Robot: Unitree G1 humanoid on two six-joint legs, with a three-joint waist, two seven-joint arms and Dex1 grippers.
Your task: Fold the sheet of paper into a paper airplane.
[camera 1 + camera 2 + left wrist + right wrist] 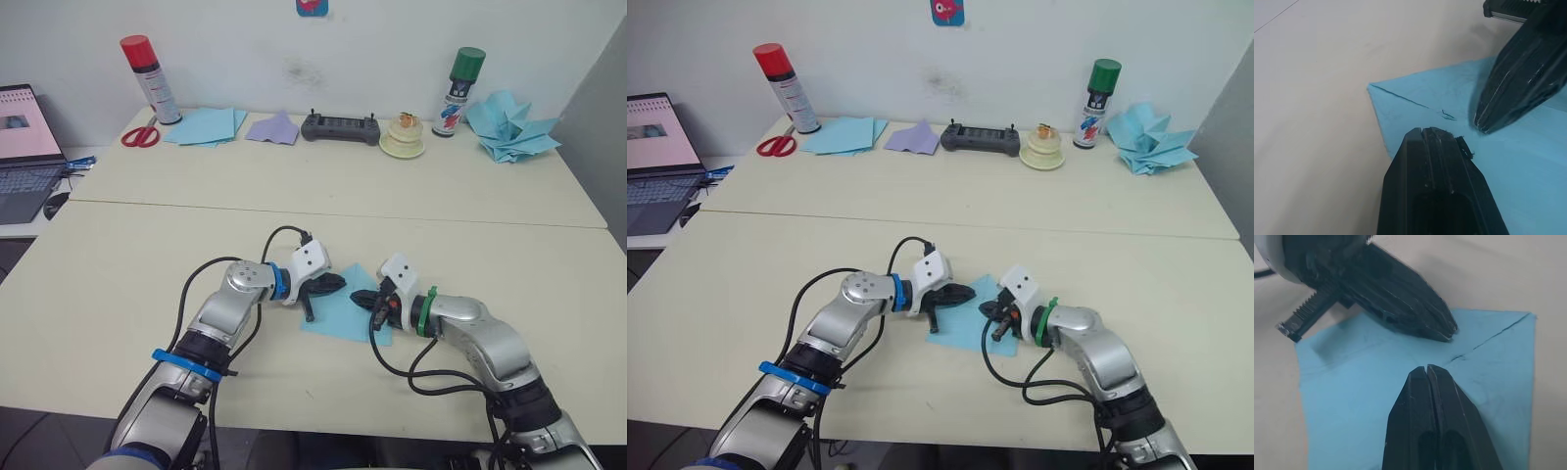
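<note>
The sheet of paper (345, 311) lay flat on the near part of the table (118, 255), between the two grippers. It sat like a house shape, one corner pointing toward the far edge of the table and a nearly straight edge toward the robot, with no clearly longer axis. A dark crease line ran from one corner in toward its middle.

The left gripper (328, 285) reached in from the left, its two black fingers pressed together with nothing between them, the tip resting on the paper near its far-left part. The right gripper (367, 301) came in from the right, its fingers likewise pressed together and empty, the tip down on the paper near the crease. The two tips were near each other but apart, facing across the middle of the sheet.

Along the far edge stood a red-capped spray can (148, 78) and a green-capped spray can (459, 91).
</note>
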